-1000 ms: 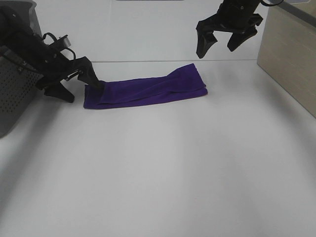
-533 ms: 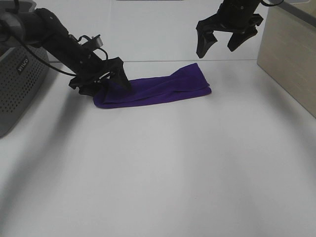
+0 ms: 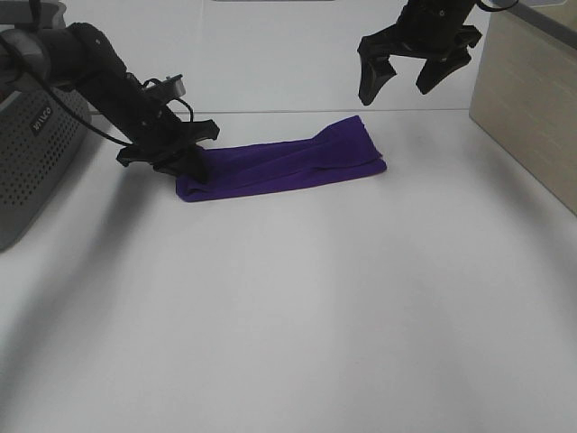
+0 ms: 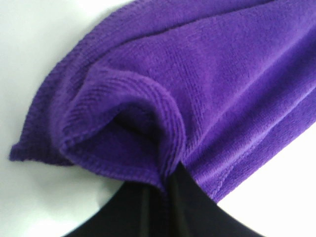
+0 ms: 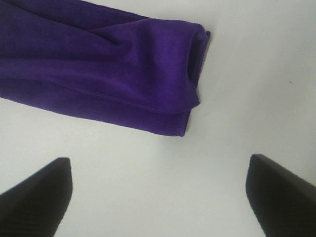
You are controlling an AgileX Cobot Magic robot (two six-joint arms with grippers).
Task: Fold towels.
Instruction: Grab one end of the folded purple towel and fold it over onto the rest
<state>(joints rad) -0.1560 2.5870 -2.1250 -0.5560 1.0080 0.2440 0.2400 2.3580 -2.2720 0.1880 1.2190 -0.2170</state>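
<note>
We see a plain white bench [image 3: 288,307] meeting a white wall. A grey perforated basket [image 3: 32,171] sits at ten o'clock and a pale wooden panel [image 3: 532,108] at two, both cut off by the frame. The purple towel [image 3: 288,165] lies as a long folded strip toward twelve. The left pincer [image 3: 187,164] is clamped on its nine-o'clock end; only the wrist view shows the hem bunched there. The right pincer [image 3: 407,79] hangs above the three-o'clock end, fingers apart, touching nothing.
</note>
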